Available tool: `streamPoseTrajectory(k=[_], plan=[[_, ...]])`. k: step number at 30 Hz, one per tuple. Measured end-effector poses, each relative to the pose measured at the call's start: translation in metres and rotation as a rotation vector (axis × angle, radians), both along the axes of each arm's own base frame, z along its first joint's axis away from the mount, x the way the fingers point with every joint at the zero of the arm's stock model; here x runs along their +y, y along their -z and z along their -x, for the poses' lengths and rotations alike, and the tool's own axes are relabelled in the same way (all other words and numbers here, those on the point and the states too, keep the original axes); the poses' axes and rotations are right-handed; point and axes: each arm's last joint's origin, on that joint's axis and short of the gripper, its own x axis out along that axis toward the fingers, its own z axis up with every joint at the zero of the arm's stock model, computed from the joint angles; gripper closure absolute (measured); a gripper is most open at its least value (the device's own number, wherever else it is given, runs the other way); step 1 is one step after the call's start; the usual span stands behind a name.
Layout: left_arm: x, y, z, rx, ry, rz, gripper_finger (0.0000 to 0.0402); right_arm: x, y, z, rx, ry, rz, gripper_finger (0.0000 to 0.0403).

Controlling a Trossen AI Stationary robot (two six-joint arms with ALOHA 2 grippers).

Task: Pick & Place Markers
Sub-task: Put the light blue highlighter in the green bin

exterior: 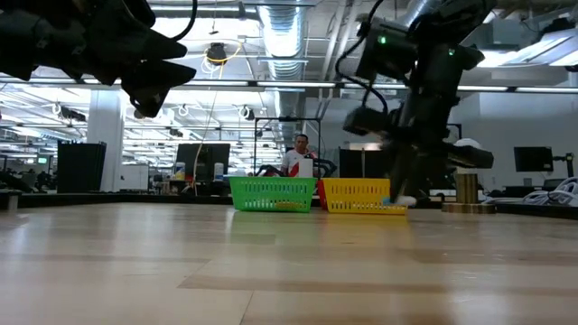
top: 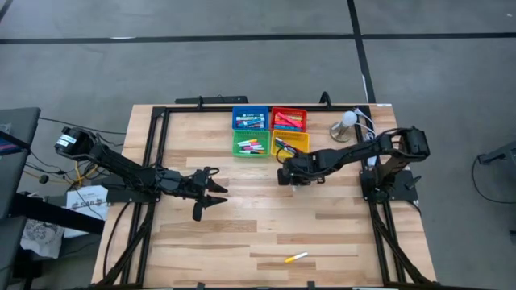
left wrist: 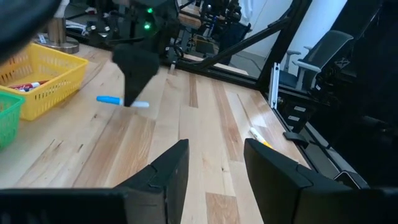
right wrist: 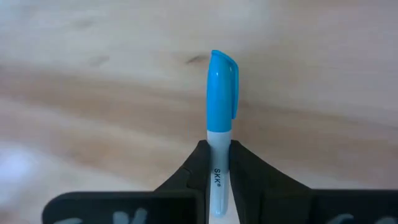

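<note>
The right gripper (top: pixel 295 179) sits right of centre in the high view, just below the yellow tray (top: pixel 300 143), with its jaws clenched on a blue-capped marker (right wrist: pixel 221 118). In the right wrist view the white barrel is pinched between both fingers and the blue cap projects clear beyond them.

Step in hand, as judged: lift and carry this marker to a tray. Raise it straight off the wooden table (top: pixel 242 234) before any sideways travel, so the protruding cap does not drag. Keep the grip steady; the barrel is thin and smooth and may pivot between the pads. Clear the tray rim before lowering. The blue tray (top: pixel 250 119), upper centre, looks the matching target.

The marker is short and slim, with a glossy sky-blue clipped cap and small black lettering on the barrel.

The left gripper (top: pixel 211 194) waits left of centre, jaws released and empty. One yellow marker (top: pixel 297 258) lies alone near the bottom edge.
</note>
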Motion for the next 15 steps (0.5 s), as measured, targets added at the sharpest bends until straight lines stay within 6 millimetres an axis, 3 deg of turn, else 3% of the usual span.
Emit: streamPoseTrajectory(k=[6, 15], plan=[[0.0, -0.002, 0.0, -0.021, 0.0, 0.008, 0.0247, 0.008, -0.016, -0.007, -0.143, -0.048, -0.01, 0.0365], [0.0, -0.007, 0.001, -0.053, -0.003, 0.02, 0.0247, 0.014, -0.054, -0.012, -0.42, -0.132, 0.027, 0.0371]])
